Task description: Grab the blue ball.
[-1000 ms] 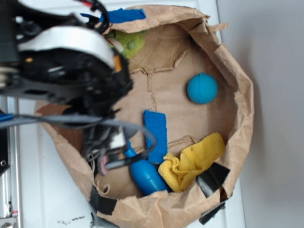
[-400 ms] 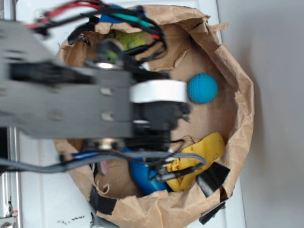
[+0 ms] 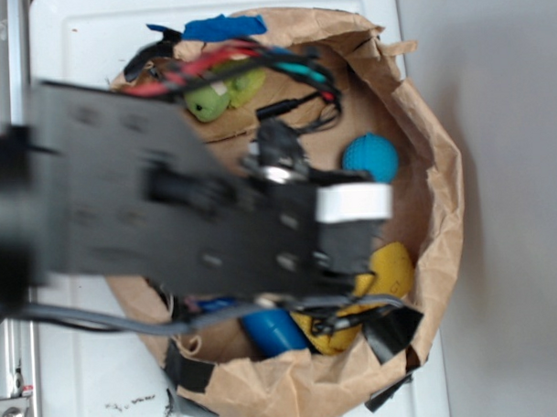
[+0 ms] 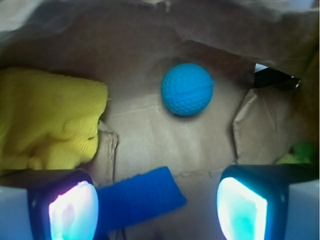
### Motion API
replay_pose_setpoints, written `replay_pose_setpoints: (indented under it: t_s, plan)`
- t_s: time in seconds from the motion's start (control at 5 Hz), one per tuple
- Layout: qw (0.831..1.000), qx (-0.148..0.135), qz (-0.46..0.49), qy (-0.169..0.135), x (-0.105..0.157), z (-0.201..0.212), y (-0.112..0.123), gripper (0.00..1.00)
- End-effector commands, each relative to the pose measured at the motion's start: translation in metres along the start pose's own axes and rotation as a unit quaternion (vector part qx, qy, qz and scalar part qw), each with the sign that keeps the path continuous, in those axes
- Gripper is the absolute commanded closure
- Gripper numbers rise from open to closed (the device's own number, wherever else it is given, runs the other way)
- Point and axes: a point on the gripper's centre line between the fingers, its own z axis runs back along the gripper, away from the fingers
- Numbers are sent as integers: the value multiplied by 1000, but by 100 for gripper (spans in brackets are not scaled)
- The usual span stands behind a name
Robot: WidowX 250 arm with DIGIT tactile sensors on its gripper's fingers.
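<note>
The gripper (image 4: 157, 210) hangs with its jaws spread wide and empty over the floor of the paper bag (image 4: 150, 135). The blue ball (image 4: 187, 89) lies ahead of the fingertips, a touch toward the right finger, near the bag's far wall, untouched.

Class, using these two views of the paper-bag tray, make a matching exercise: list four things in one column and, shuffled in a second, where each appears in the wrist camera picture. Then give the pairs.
Things
1. small round teal-blue ball
2. crumpled yellow cloth
3. flat blue rectangular sponge
4. green plush toy

Places in the wrist view
A. right edge, mostly cut off
B. upper middle, lying free on the brown paper
C. left side
D. bottom, between the open gripper's fingers

Pairs: 1-B, 2-C, 3-D, 4-A
</note>
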Motion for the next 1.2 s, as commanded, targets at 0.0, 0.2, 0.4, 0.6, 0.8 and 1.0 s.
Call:
replay_pose_setpoints:
  t_s: [0.0, 0.2, 0.4, 0.6, 0.8, 1.0]
  plan:
    - [1000, -8, 2, -27, 11, 16, -3, 0]
    - [1000, -8, 2, -27, 11, 16, -3, 0]
    - [991, -96, -86, -19, 21, -5, 2, 0]
    - [979, -130, -148, -50, 24, -7, 8, 0]
    - [967, -137, -197, -85, 22, 3, 18, 0]
    - [962, -146, -205, -105, 16, 17, 26, 0]
